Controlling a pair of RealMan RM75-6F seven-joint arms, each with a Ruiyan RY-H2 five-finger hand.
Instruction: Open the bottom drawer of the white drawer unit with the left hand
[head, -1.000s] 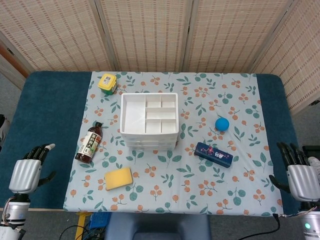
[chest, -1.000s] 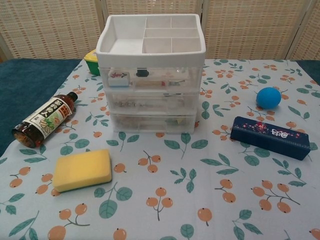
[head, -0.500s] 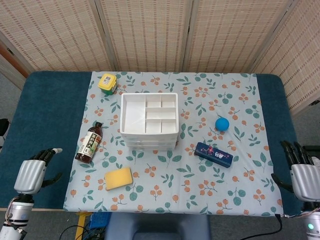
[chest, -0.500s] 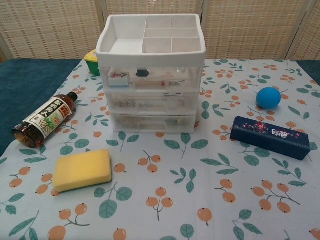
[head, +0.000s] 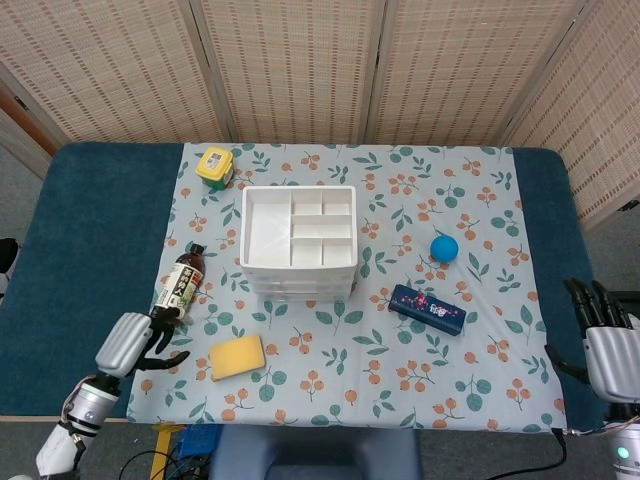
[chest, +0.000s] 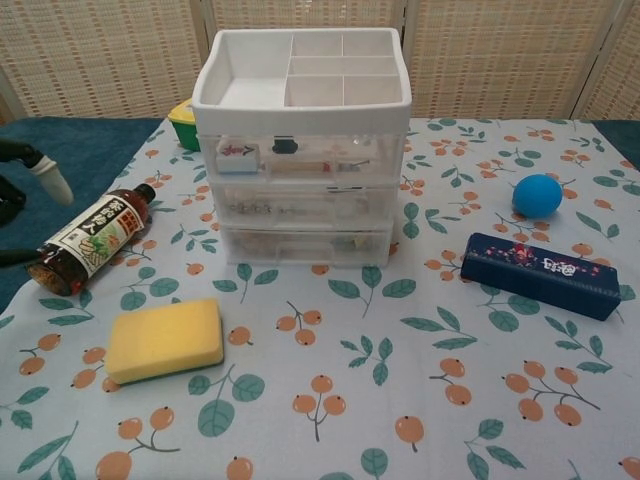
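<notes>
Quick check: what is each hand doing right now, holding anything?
Left hand: partly closed, holding nothing, near the bottle.
Right hand: open, holding nothing, at the table edge.

White drawer unit (chest: 300, 150): upright, mid-table on floral cloth; open compartmented tray on top, three clear-fronted drawers stacked below, fronts facing robot. Bottom drawer (chest: 305, 245): fully closed, flush with upper drawers, small contents faintly visible inside.

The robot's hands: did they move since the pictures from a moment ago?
The left hand moved in over the table edge toward the bottle, and its fingers now show at the edge of the chest view. It holds nothing. The right hand barely shifted and is open. The drawer unit, all drawers closed, and the sponge, ball and blue box stayed put.
</notes>
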